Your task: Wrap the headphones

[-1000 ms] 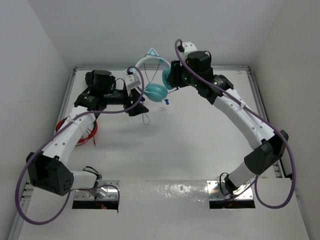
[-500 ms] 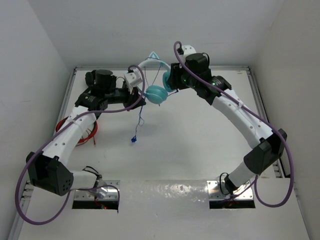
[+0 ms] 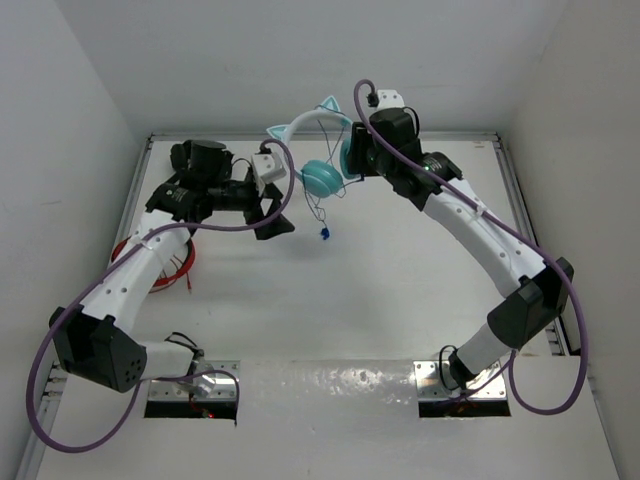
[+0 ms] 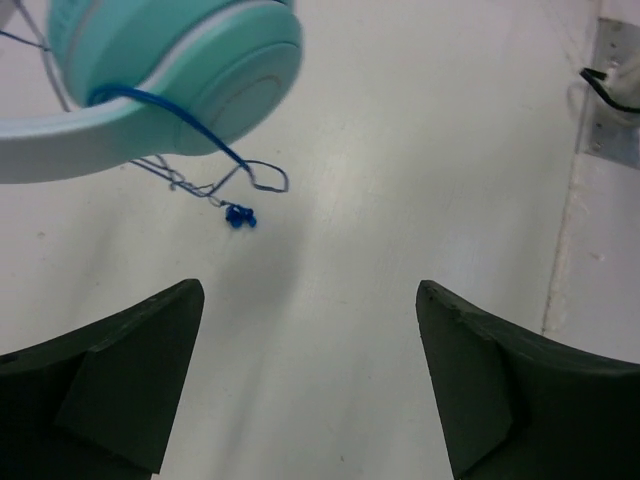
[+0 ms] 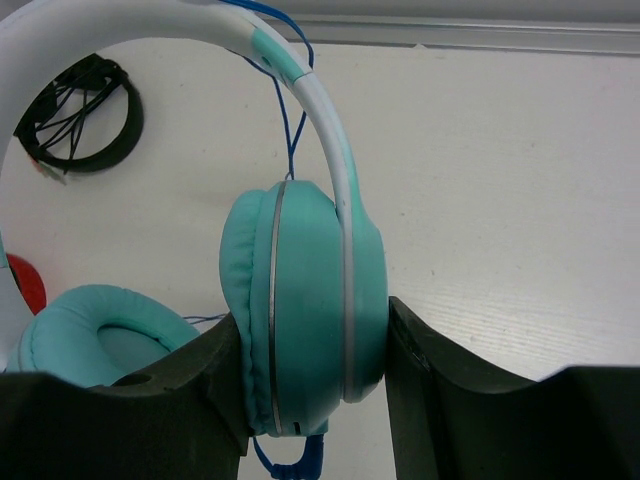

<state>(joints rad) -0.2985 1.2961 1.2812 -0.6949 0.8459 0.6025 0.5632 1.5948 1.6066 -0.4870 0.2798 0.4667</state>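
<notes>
Between the left gripper's [image 4: 308,300] fingers [image 4: 130,380] the way is free. Ahead, off one fingertip, the headphones [image 4: 180,60] and their cable [image 4: 215,185] hang in the way.

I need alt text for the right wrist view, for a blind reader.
The right gripper clamps one earcup of teal headphones between its black fingers, above a white table. The pale headband arches up and left, a thin blue cable hanging by it.

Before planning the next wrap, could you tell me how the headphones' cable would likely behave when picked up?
The cable is probably floppy: it dangles in kinks below the earcup. Its plug hangs loose, so it would likely swing. Thin, it may slip.
</notes>
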